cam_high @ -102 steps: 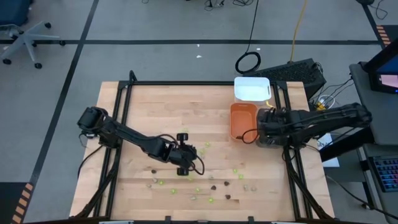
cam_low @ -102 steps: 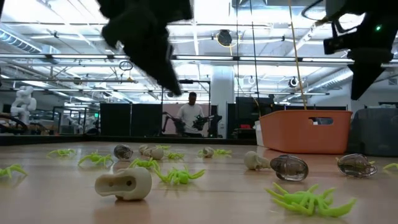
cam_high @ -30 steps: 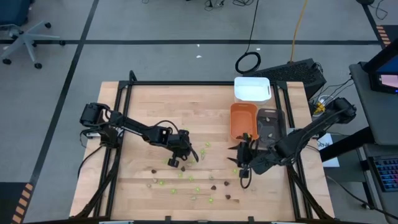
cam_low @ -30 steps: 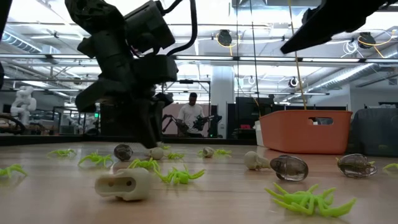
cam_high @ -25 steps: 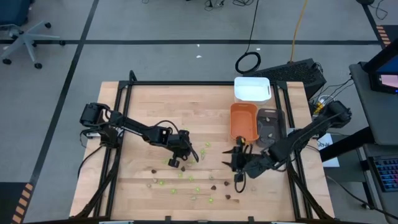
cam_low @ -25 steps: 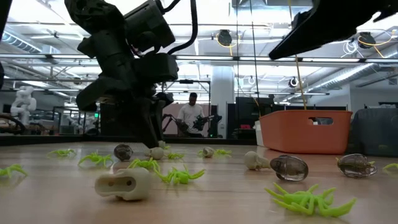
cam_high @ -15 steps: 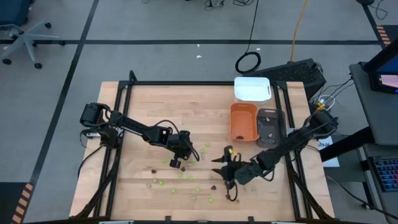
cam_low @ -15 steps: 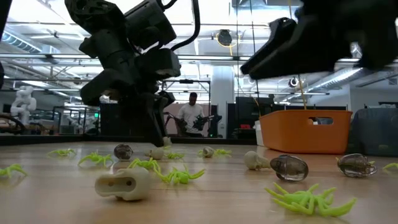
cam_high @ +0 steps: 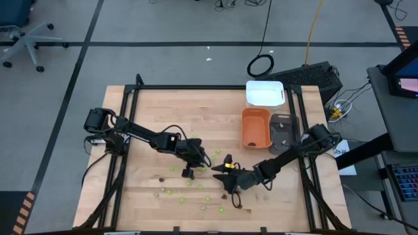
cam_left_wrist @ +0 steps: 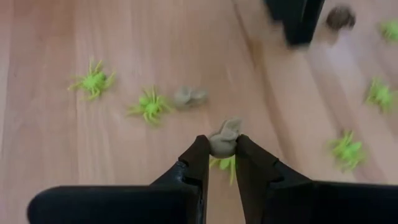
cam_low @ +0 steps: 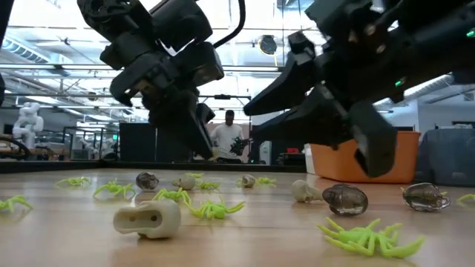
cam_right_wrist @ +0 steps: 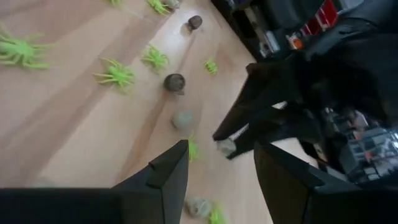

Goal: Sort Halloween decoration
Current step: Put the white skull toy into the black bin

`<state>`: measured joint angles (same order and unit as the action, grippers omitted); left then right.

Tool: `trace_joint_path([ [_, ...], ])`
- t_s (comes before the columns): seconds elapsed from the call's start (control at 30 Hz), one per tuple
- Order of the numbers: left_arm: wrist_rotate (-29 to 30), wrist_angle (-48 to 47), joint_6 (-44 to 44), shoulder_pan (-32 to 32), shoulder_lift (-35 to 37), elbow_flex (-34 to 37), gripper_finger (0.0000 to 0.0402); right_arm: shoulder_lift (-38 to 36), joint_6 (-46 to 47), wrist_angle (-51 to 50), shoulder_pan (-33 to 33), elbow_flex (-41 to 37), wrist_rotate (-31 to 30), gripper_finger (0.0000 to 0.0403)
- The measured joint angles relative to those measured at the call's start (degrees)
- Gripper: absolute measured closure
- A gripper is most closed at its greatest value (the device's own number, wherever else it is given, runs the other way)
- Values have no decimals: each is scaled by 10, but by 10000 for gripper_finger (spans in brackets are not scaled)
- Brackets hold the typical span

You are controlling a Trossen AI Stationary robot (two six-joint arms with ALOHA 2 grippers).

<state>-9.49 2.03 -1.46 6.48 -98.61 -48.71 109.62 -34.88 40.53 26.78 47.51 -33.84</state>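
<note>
The Halloween decoration lies scattered over the near half of the wooden table (cam_high: 163, 104): lime-green spiders (cam_left_wrist: 93, 81), dark brown pieces (cam_right_wrist: 175, 83) and pale beige-grey pieces (cam_left_wrist: 189, 96). My left gripper (cam_left_wrist: 222, 144) is shut on one pale beige-grey piece (cam_left_wrist: 225, 135) near the table's middle (cam_high: 201, 162). My right gripper (cam_high: 227, 177) hangs open just to its right, facing it, with nothing between its fingers (cam_right_wrist: 174, 165). In the right wrist view the held piece (cam_right_wrist: 226, 147) shows at the tip of the left arm's fingers. My left gripper pinches the pale piece's lower part (cam_left_wrist: 222, 147) between its two fingertips, only at their free ends. The fingers slant down from the table's left side. The piece is lifted clear of the table and sticks out beyond the tips.
An orange tray (cam_high: 256, 127), a grey tray (cam_high: 282, 130) and a white tray (cam_high: 264, 93) stand at the table's right, toward the far edge. The two arms nearly meet at the table's middle. Bare wood lies over the far left part.
My right gripper has swung from beside the trays toward the table's left and near edge, sinking and rolling, and now faces the left gripper, still open. My left gripper has tipped its fingertips up from the table, still shut on the pale piece.
</note>
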Motion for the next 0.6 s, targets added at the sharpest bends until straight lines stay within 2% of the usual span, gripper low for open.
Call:
trace_joint_path([
  [0.1, -8, 23, 17, 3, 0, 0, 347, 7, 0, 13, -18, 0, 32, 236],
  [0.33, -9, 52, 27, 12, 1, 0, 347, 11, -20, 13, -42, 0, 29, 236],
  [0.47, -9, 70, 27, 11, 1, 0, 347, 11, -39, 13, -54, 0, 69, 236],
  [0.6, -9, 75, 27, 12, 1, 0, 347, 11, -67, 10, -58, 7, 72, 236],
])
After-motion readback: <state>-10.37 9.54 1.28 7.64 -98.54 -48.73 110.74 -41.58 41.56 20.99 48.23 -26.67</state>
